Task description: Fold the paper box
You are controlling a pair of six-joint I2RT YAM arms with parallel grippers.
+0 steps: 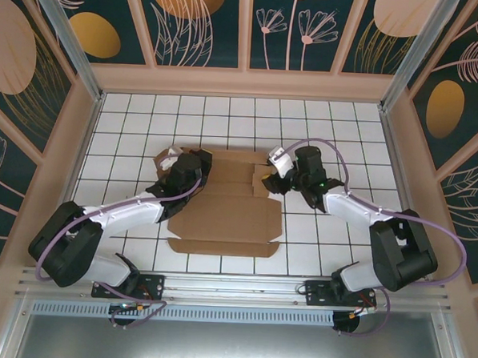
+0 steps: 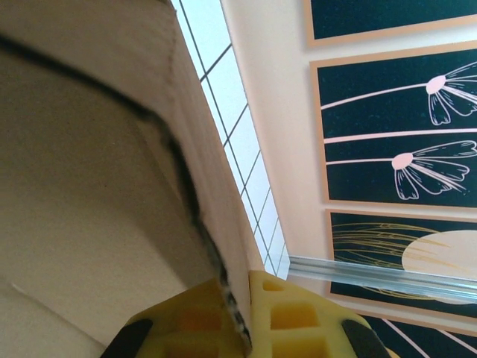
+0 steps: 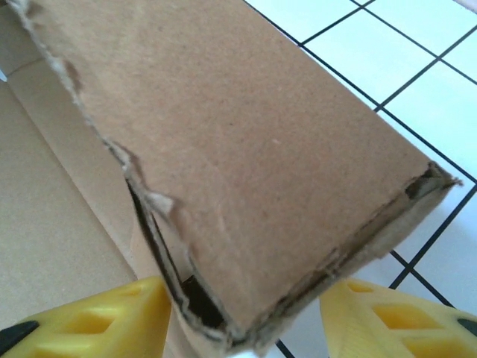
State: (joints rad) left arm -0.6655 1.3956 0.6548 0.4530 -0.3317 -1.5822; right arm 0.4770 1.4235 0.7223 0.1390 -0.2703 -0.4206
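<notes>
From above, the paper box (image 1: 229, 218) lies partly flat in the middle of the white surface (image 1: 338, 128). In the left wrist view, the left claw (image 2: 238, 298) is squeezed tight on a box wall. In the right wrist view, the right claw (image 3: 246, 302) stands apart, one finger on each side of a folded-up flap.

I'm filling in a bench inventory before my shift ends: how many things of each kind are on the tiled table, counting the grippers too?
Paper box: 1
Grippers: 2, the left gripper and the right gripper
Total: 3
</notes>
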